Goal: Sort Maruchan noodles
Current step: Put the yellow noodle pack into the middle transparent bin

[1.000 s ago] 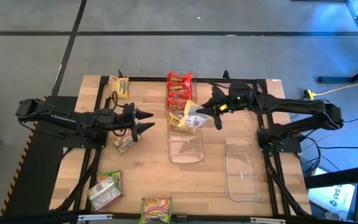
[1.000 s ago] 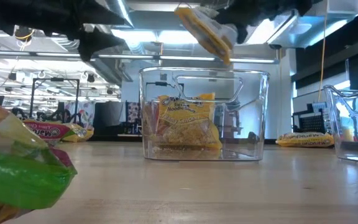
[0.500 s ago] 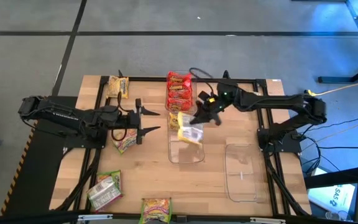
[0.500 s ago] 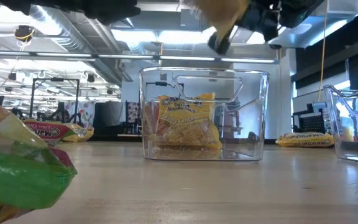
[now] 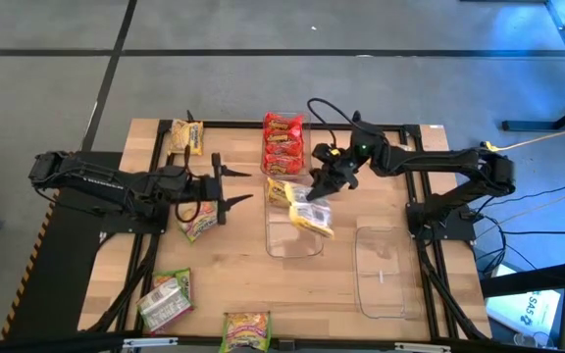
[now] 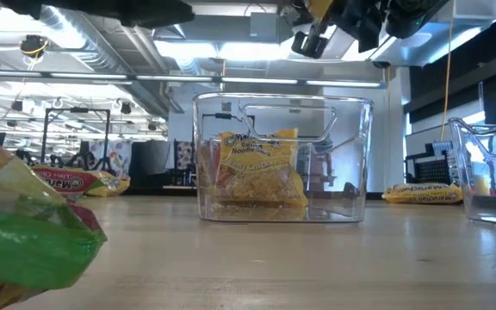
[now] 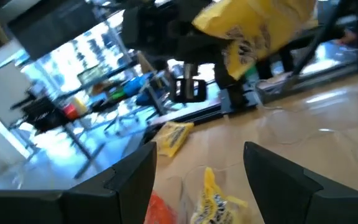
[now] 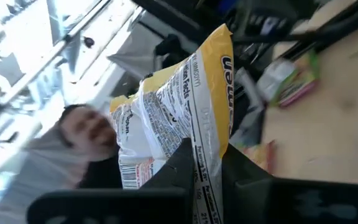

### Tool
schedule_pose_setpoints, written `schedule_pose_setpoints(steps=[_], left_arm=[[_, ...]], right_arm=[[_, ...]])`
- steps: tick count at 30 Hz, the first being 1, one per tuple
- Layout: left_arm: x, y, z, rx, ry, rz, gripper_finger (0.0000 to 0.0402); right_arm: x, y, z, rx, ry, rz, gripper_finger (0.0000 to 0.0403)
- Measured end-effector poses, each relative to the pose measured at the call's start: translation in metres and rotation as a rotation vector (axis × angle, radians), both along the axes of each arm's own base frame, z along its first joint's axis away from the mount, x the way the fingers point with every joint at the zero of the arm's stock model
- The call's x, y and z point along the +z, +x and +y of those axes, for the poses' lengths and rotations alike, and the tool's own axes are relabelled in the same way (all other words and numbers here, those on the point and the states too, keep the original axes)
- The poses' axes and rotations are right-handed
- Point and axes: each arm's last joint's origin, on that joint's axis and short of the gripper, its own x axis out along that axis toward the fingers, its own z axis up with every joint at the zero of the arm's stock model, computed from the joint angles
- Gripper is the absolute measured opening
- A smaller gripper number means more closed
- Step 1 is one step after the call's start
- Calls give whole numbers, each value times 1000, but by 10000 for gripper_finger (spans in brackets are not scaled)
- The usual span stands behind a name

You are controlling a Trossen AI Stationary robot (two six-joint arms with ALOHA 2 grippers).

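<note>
My right gripper [image 5: 322, 183] is shut on a yellow noodle packet [image 5: 312, 218] above the middle clear bin [image 5: 294, 245]; the right wrist view shows this packet [image 8: 179, 106] up close. Another clear bin behind the middle one holds red packets [image 5: 282, 137], and the middle one holds a yellow packet [image 5: 280, 190] standing on its lower edge [image 6: 261, 168]. My left gripper [image 5: 233, 183] is open, left of the bin, over a green and pink packet [image 5: 196, 226] lying flat. Its fingers [image 7: 132, 180] sit below the held packet [image 7: 260, 25] in the left wrist view. My right gripper pinches the yellow packet between its two fingers [image 8: 173, 171] at one end [image 8: 201, 155]. The fingers reach in from the table's right side. The packet is lifted clear and hangs tilted below the fingers, over the bin's open middle.
A third clear bin [image 5: 385, 270] stands near the right front. A yellow packet [image 5: 186, 135] lies at the far left. More green and pink packets lie at the near left [image 5: 165, 299] and near edge [image 5: 246, 328]. Bare wood lies between the left packets and the middle bin.
My right gripper has moved slightly toward the near edge and risen. The yellow packet has swung from beside the bin's far half toward the near edge, over the bin's middle. My left gripper's fingers are about as far apart as before.
</note>
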Motion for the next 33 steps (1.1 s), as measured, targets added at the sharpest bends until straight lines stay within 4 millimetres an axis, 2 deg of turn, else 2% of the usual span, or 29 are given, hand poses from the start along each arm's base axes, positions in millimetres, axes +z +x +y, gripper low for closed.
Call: schedule_pose_setpoints(steps=[3,8,12,16,22,26,33], left_arm=[[-2,0,0,-3,-96,5,234],[-6,0,-4,-111,-267,22,234],[-6,0,-3,-106,-339,17,234],[-4,0,-4,-144,-413,-8,234],[6,1,-9,-311,-554,-93,234],[11,9,-11,-392,-610,-171,234],[1,29,-3,-375,-719,-209,234]], right_arm=[[-3,1,-1,-57,-96,-61,14],[-7,3,-3,-135,-305,-192,14],[-11,3,-3,-139,-422,-255,14],[-9,3,-3,-142,-582,-402,14],[12,-2,2,-15,-690,-776,14],[25,-8,5,71,-734,-980,14],[46,-12,7,181,-778,-1140,14]])
